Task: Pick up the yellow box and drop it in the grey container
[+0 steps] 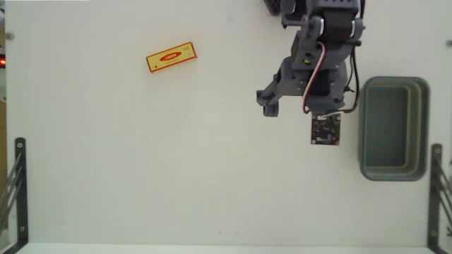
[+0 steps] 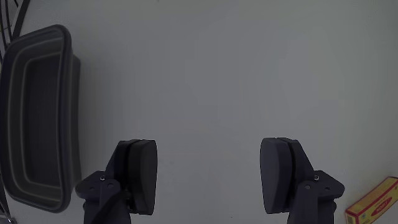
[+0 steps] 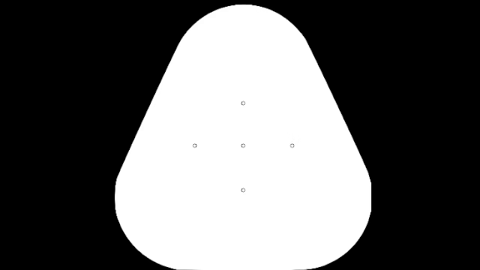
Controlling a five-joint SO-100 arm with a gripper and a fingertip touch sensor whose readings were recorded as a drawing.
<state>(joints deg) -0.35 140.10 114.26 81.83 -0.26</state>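
While the arm (image 1: 321,53) reaches down from the top edge of the fixed view over the white table (image 1: 141,162), the gripper (image 2: 214,180) stands wide open: in the wrist view its two dark fingers (image 2: 138,174) are far apart, with only bare table surface showing between them. Nothing is held and nothing touches either pad. In the fixed view the gripper end is hard to separate from the arm's dark body. The yellow box (image 1: 171,57) lies flat on the table in the upper left of the fixed view, slightly tilted, red oval label facing up, well apart from the arm. The wrist view catches just a corner of it at the lower right edge. The grey container (image 1: 393,128) sits at the right of the fixed view, just beside the arm, interior visible.
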